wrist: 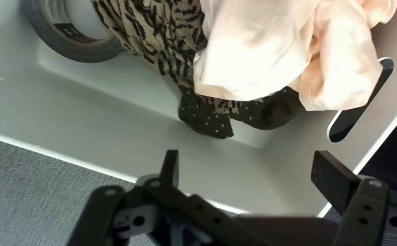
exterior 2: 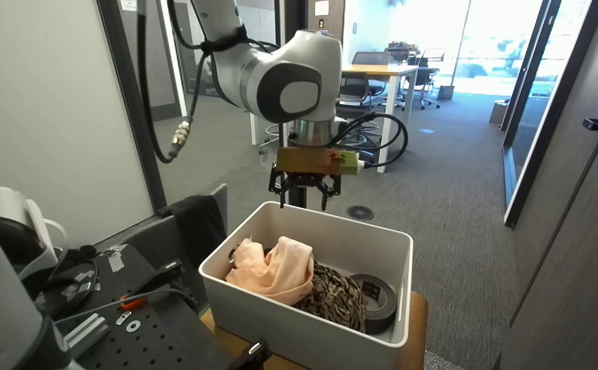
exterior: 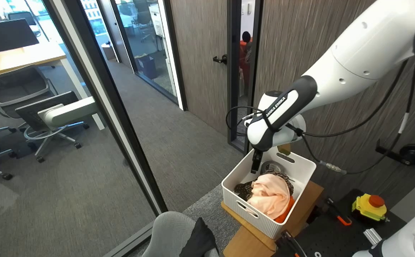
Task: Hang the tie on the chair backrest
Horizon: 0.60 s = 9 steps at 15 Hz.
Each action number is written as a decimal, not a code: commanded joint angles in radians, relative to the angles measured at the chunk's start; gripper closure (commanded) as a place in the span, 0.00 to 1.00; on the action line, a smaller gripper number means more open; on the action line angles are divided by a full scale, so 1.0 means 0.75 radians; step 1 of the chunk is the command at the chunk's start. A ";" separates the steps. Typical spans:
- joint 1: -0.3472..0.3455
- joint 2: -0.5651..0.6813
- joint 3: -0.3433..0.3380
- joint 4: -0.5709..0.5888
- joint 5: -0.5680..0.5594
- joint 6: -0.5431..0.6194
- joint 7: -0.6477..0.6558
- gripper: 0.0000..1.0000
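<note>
A dark cloth with small white dots point(wrist: 208, 118) lies in the white box, partly under a patterned cloth and a peach cloth; I cannot tell for sure whether it is the tie. A black cloth point(exterior: 199, 239) hangs over the grey chair backrest point(exterior: 170, 228); the cloth point(exterior 2: 196, 228) and backrest point(exterior 2: 152, 239) also show in an exterior view. My gripper point(wrist: 247, 157) is open and empty. In an exterior view the gripper point(exterior 2: 303, 206) points down over the box's far side, above the contents. In an exterior view, the gripper point(exterior: 256, 167) shows edge-on.
The white box point(exterior 2: 299, 334) stands on a wooden stand point(exterior: 243, 242). It holds a peach cloth point(exterior 2: 278, 272), a brown patterned cloth point(exterior 2: 334, 298), a tape roll point(exterior 2: 381, 321) and something orange point(exterior: 286, 210). A black tool table point(exterior 2: 139, 344) and a glass wall are nearby.
</note>
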 commanded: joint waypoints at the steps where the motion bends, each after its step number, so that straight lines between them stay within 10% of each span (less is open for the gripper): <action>1: -0.098 0.166 0.107 0.126 -0.013 -0.008 -0.075 0.00; 9: -0.167 0.424 0.161 0.249 -0.097 -0.001 0.015 0.00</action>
